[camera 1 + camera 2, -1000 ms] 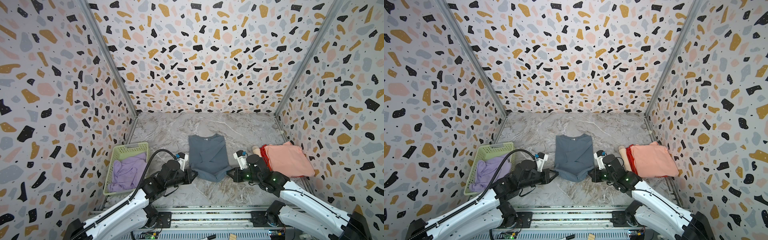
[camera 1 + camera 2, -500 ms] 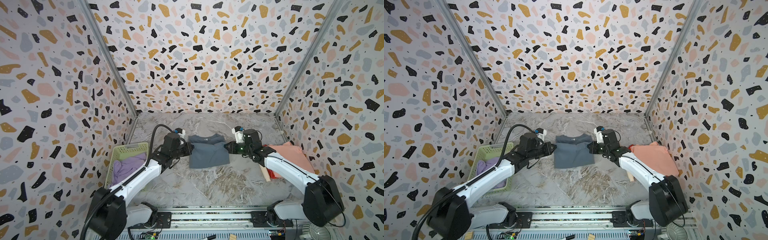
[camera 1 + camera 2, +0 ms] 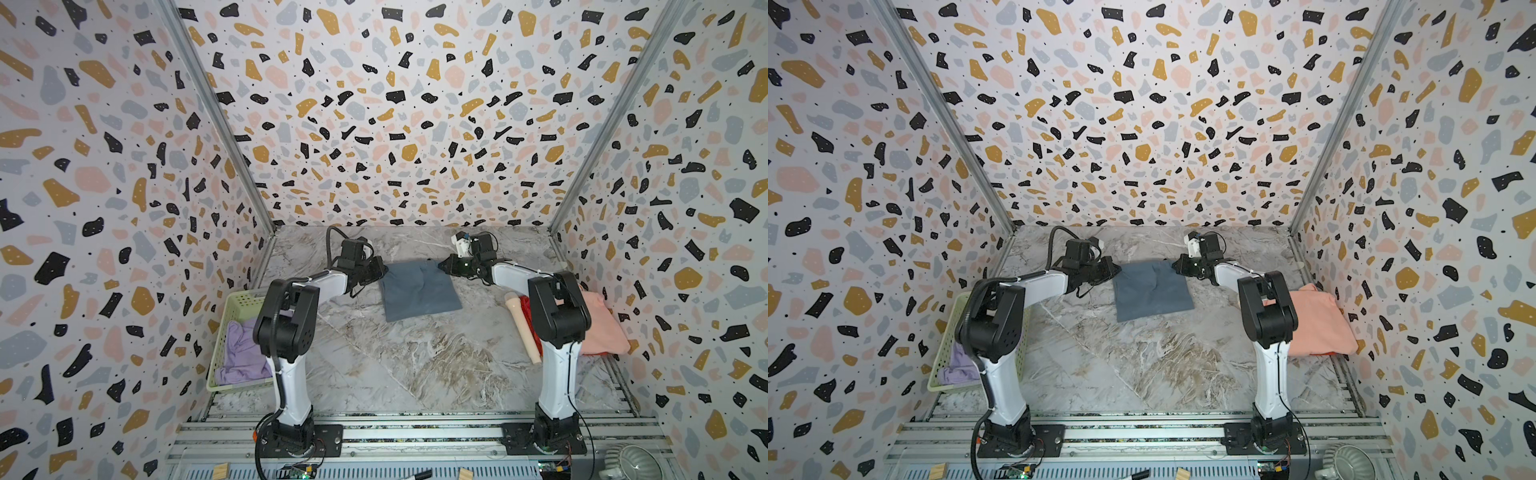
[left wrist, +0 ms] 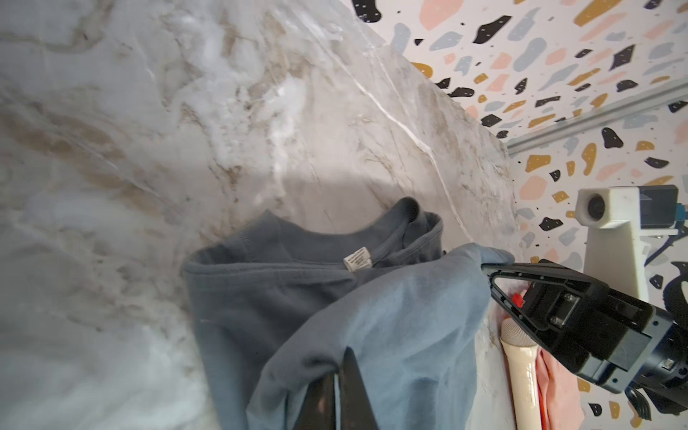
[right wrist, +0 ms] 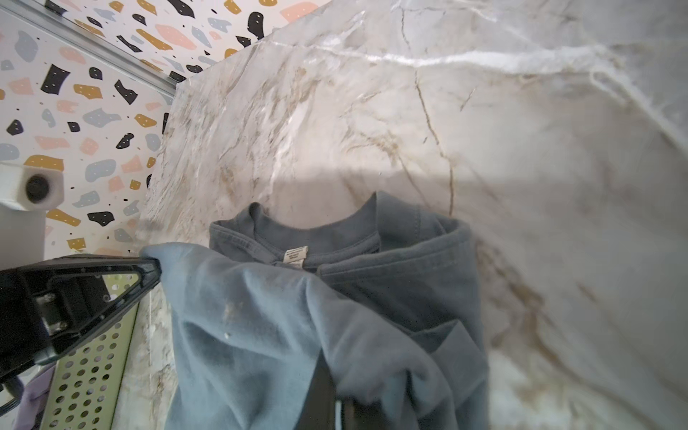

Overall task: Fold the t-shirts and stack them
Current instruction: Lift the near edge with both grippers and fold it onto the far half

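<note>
Pinched shut, the left pincer [image 3: 383,271] clamps the slate blue-grey t-shirt [image 3: 419,295] at the cloth's 10 o'clock corner in both top views. The right pincer [image 3: 444,266] is likewise pressed together on the same shirt at its 1 o'clock corner. With the back wall taken as 12 o'clock, this shirt lies on the marble tabletop [image 3: 415,365] a little toward 12 o'clock from the middle, doubled over on itself into a rough rectangle. The left wrist view shows a lighter upper layer of cloth stretching from the black fingers [image 4: 348,387] across to the tip of the right pincer and draping over a darker layer beneath. There the collar and its small white neck label [image 4: 357,259] lie uncovered. The right wrist view shows that label and the same draped layer from the opposite side. At 3 o'clock, against the right wall, the salmon pink t-shirt [image 3: 602,328] sits folded on top of the red t-shirt [image 3: 527,307], of which only a strip shows. A cream cylinder [image 3: 521,328] lies just beside that pile's inner edge. At 8 o'clock the pale green lattice basket [image 3: 239,300] stands along the left wall with the lilac t-shirt [image 3: 243,349] crumpled inside it.
</note>
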Tool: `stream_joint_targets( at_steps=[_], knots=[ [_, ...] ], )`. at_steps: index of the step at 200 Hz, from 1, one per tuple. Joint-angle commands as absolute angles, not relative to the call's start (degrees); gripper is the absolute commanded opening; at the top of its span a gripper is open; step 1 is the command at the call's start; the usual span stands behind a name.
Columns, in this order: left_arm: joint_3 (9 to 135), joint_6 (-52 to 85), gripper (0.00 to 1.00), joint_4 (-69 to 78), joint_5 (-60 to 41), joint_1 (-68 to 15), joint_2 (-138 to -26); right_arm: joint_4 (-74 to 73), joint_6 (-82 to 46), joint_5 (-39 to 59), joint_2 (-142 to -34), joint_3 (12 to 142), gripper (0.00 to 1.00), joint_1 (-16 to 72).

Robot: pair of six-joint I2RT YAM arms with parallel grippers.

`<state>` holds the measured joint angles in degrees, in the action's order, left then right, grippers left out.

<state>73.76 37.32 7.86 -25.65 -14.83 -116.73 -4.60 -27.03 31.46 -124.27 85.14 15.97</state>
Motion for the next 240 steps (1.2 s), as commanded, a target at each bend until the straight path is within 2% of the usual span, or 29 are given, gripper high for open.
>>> stream_joint_targets(
  at_steps=[1, 12, 27, 36, 45, 52, 64, 81, 101, 156, 189, 196, 201, 205, 240],
  knots=[
    [78.3, 38.6, 0.0, 10.0, -27.1, -14.3, -120.5, -4.6, -27.9, 33.2, -126.9, 89.7, 0.07, 14.8],
    [79.0, 39.2, 0.0, 10.2, -26.6, -14.1, -121.7, -4.7, -28.4, 33.5, -128.3, 90.8, 0.19, 14.4],
    [79.2, 39.6, 0.07, 10.1, -25.5, -13.7, -121.9, -5.0, -28.4, 33.7, -129.1, 91.3, 0.41, 13.8],
    [79.0, 39.9, 0.12, 10.3, -24.9, -13.5, -121.5, -6.0, -27.9, 34.3, -128.9, 91.1, 0.46, 13.5],
    [78.4, 40.1, 0.25, 10.8, -24.6, -13.2, -120.8, -6.5, -27.3, 34.3, -128.0, 90.5, 0.5, 13.1],
    [78.0, 40.1, 0.27, 11.0, -24.5, -12.9, -120.1, -7.4, -26.9, 34.0, -126.5, 89.4, 0.56, 12.8],
    [77.4, 39.7, 0.31, 11.0, -23.5, -12.5, -118.6, -9.2, -26.7, 33.4, -123.5, 87.0, 0.61, 12.3],
    [76.3, 37.8, 0.32, 8.8, -19.9, -12.2, -116.1, -10.6, -26.4, 31.7, -118.2, 82.6, 0.64, 11.7],
    [74.1, 35.0, 0.39, 5.9, -16.0, -12.3, -112.6, -11.7, -25.6, 30.1, -111.6, 76.4, 0.67, 11.7],
    [66.1, 31.9, 0.48, 3.6, -18.3, -17.9, -106.0, -8.8, -26.5, 28.2, -102.1, 64.1, 0.68, 14.6],
    [58.4, 34.6, 0.53, 9.8, -20.2, -20.3, -103.3, -9.0, -26.0, 24.5, -101.2, 59.8, 0.69, 19.2],
    [56.3, 35.6, 0.54, 11.8, -20.1, -20.8, -102.1, -9.0, -25.6, 23.3, -101.5, 59.4, 0.72, 20.3],
    [55.1, 36.0, 0.55, 12.6, -19.6, -21.2, -101.3, -9.0, -25.2, 22.7, -101.9, 59.2, 0.88, 21.0],
    [54.2, 36.2, 0.56, 13.0, -18.9, -21.6, -100.7, -8.9, -24.9, 22.0, -102.2, 59.0, 0.92, 21.5],
    [50.4, 36.4, 0.61, 12.5, -15.7, -22.1, -99.3, -10.3, -26.7, 20.2, -104.8, 58.1, 0.93, 23.1]
  ],
)
